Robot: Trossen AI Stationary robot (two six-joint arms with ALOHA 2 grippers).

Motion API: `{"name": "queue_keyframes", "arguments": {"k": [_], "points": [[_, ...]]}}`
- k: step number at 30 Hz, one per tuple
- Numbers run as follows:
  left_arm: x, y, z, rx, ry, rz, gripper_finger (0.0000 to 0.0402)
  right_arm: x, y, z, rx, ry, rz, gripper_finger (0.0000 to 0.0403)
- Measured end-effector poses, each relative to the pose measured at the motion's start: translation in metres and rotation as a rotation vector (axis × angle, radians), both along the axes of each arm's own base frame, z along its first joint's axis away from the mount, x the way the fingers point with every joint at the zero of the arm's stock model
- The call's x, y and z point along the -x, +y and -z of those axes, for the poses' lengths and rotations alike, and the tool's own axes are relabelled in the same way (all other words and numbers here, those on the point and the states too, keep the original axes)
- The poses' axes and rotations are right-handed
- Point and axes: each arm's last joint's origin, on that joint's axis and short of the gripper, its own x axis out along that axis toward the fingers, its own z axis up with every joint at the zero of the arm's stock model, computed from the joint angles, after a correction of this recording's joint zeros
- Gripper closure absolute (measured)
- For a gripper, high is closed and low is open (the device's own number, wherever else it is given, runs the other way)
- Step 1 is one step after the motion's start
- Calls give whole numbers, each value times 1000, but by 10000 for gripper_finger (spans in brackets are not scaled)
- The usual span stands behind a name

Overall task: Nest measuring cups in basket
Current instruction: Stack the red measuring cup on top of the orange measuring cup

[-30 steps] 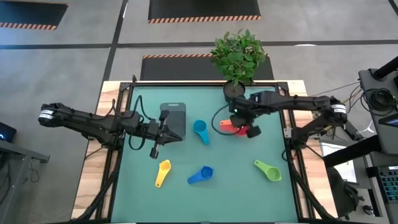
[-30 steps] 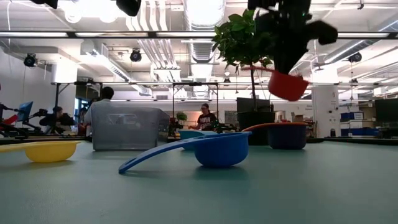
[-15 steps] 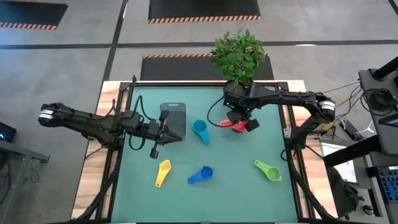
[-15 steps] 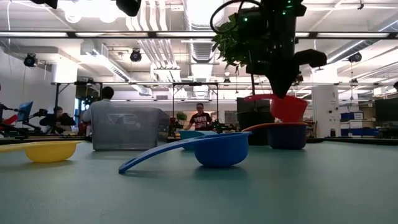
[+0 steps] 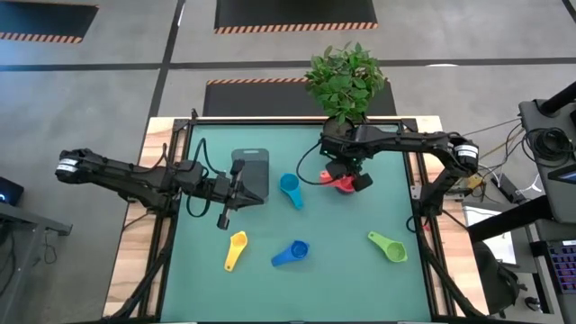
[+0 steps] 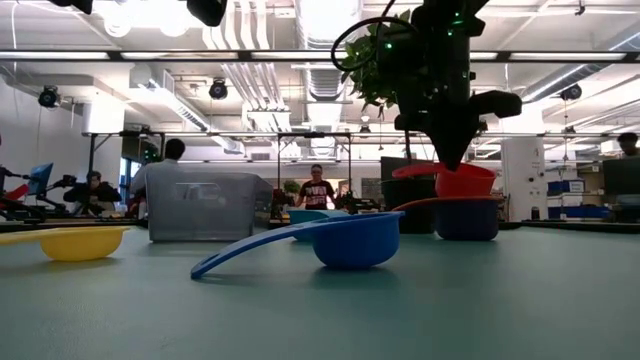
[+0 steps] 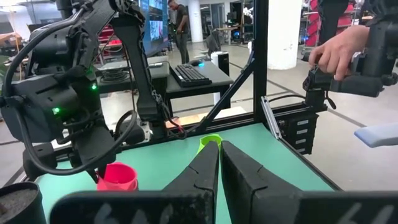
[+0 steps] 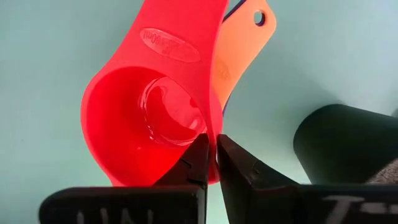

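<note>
One red measuring cup (image 8: 149, 106) is pinched at its rim by the right gripper (image 5: 346, 175), held low over an orange cup (image 8: 239, 43) near the plant pot (image 8: 348, 143). Four more cups are seen on the desk (image 5: 333, 270): cyan (image 5: 290, 188), yellow (image 5: 236, 248), blue (image 5: 292, 253), green (image 5: 388, 246). The left gripper (image 5: 232, 191), fingers together and empty, is held beside the grey basket (image 5: 251, 173).

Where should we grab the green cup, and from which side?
Judging by its pose, take the green cup by its flat handle, coming straight down from above. It lies alone on the mat, bowl toward the near right corner, handle pointing up-left toward the middle. Nothing crowds it. The right gripper is nearest but is shut on the red cup.
</note>
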Motion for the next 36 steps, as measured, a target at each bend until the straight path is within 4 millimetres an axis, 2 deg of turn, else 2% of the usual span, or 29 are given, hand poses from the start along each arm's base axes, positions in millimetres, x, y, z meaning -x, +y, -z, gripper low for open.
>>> {"name": "queue_keyframes", "arguments": {"k": [7,18,24,30,36], "points": [[0,0,0,0,0,0,402,0,0,0,-3,-7,44,382],[0,0,0,0,-1,-1,402,0,0,-1,-9,-16,128,302],[0,0,0,0,-1,-1,402,-3,-1,-10,-6,-45,169,284],[0,0,0,0,-1,-2,402,-6,-2,-27,-13,-90,294,305],[0,0,0,0,0,-2,402,-4,0,-31,-33,-93,415,376]]}}
